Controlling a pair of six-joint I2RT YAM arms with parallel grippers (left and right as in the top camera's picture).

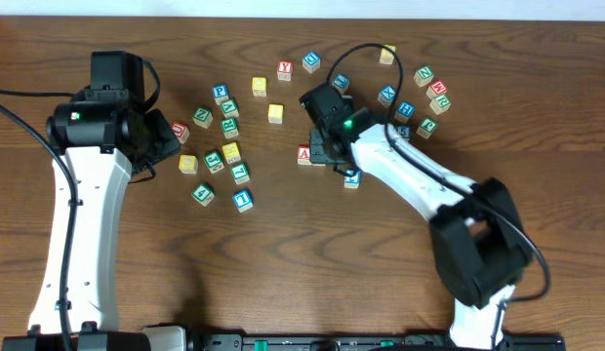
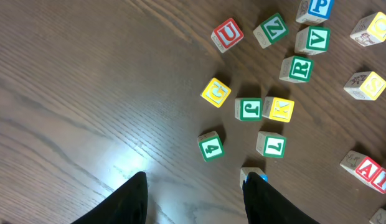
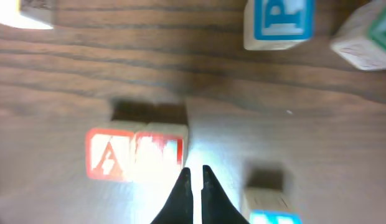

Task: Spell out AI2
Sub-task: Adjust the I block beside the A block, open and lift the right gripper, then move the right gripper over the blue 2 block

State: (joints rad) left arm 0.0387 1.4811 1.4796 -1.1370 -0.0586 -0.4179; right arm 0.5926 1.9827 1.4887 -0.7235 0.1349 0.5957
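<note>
The red A cube (image 3: 109,154) and the red I cube (image 3: 160,152) stand side by side and touching, washed out by glare. My right gripper (image 3: 194,169) is shut and empty, its tips just right of the I cube's near corner. A blue-framed cube (image 3: 271,210), likely the 2, lies to the right with its figure cut off. From overhead the A cube (image 1: 304,154) shows beside the right gripper (image 1: 325,148), which hides the I; the blue cube (image 1: 352,178) sits below it. My left gripper (image 2: 196,186) is open over bare wood, far left of the A cube (image 2: 369,167).
Loose cubes lie between the arms: red U (image 2: 227,35), green 4 (image 2: 211,147), green J (image 2: 271,145), yellow K (image 2: 279,109). A blue cube (image 2: 254,175) shows beside the left gripper's right finger. Another cluster (image 1: 420,102) sits behind the right arm. A blue cube (image 3: 279,22) lies beyond the pair.
</note>
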